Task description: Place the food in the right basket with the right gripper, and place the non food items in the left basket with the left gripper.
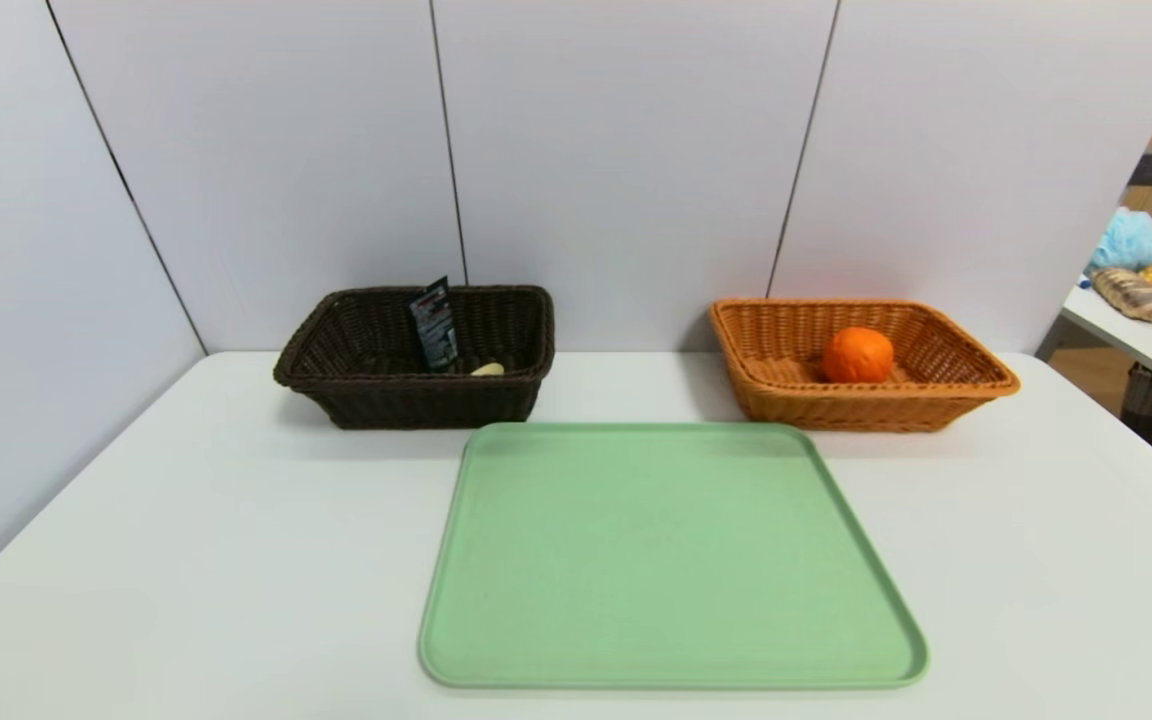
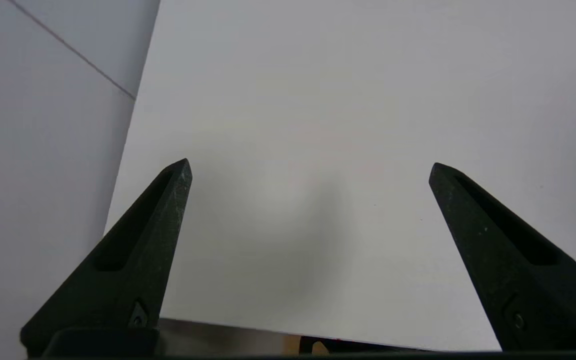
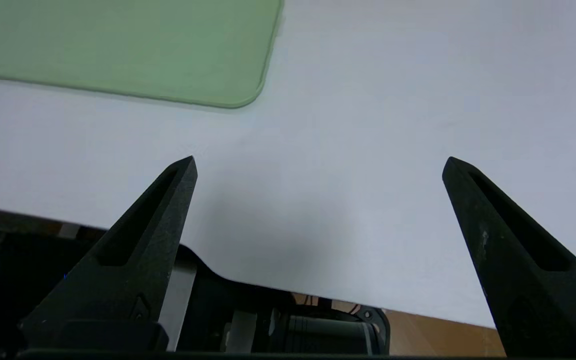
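Behind, grey wall panels [image 1: 626, 150] edge the white table [image 1: 186, 560]; left tool [image 2: 310, 167] and right tool [image 3: 319, 162] gape, holding nothing.

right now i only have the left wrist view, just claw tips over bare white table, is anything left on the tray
Observer: No. In the head view the green tray carries nothing.
Operator: where did the tube end up
Observer: The black tube stands tilted inside the dark brown basket, with the pale spoon low beside it.
Operator: and the orange
Observer: The orange sits in the orange-tan basket.
Operator: right claw holding anything
Observer: No. The right claw is open and holds nothing, near the table's front edge, beside a tray corner.
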Motion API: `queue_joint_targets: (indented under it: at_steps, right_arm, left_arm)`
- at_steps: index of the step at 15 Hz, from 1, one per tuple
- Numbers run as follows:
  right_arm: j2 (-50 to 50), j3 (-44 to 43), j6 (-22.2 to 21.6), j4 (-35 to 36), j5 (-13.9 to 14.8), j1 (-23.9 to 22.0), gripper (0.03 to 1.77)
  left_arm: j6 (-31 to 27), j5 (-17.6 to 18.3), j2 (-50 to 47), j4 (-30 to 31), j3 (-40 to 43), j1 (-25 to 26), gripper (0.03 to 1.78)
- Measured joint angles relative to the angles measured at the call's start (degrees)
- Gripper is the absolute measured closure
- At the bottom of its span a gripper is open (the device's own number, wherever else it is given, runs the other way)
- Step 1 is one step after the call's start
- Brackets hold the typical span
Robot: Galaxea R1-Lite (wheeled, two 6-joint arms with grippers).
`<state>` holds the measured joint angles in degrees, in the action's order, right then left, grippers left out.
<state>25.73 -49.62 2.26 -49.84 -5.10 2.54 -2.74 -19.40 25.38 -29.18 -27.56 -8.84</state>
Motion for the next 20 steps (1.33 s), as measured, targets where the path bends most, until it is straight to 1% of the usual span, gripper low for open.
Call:
queue_joint_targets:
  at_steps: [2, 3, 5, 6, 7, 10, 14, 17, 20]
  right_arm:
    - [-2.0, -0.1, 0.0, -0.2, -0.2, -3.2, 0.11]
    - [-2.9, -0.2, 0.0, -0.6, -0.8, -4.5, 0.11]
    - [-4.7, -0.1, 0.0, -2.1, -3.0, -5.6, 0.11]
    - [-5.4, -0.1, 0.0, -2.3, -3.3, -5.9, 0.11]
    - [-6.0, 0.1, 0.0, -2.6, -3.4, -5.9, 0.11]
    - [-7.9, 0.2, 0.0, -5.1, -5.0, -6.0, 0.10]
    - [-10.7, 1.0, 0.4, -6.5, -5.2, -5.0, 0.11]
    - [-13.9, 1.4, 1.0, -8.2, -5.5, -3.7, 0.11]
    - [-17.6, 2.7, 1.1, -7.9, -7.8, -3.1, 0.11]
  left_arm:
    - [-0.8, 0.2, -2.5, 0.1, 1.2, 3.2, 0.12]
    - [-0.8, 0.2, -3.5, 0.2, 1.8, 4.2, 0.12]
    - [-0.8, 0.2, -5.8, 0.3, 4.0, 5.3, 0.12]
    - [-0.8, 0.2, -6.7, 0.3, 5.1, 5.8, 0.12]
    - [-0.8, 0.4, -7.8, 0.3, 6.0, 6.4, 0.12]
    - [-0.9, 1.7, -11.0, 0.3, 8.6, 8.4, 0.12]
    - [-0.9, 3.6, -14.5, 0.4, 10.2, 9.2, 0.12]
    - [-0.9, 3.9, -17.1, 0.4, 10.2, 9.2, 0.12]
    - [-0.9, 4.5, -19.0, 0.7, 9.9, 9.1, 0.12]
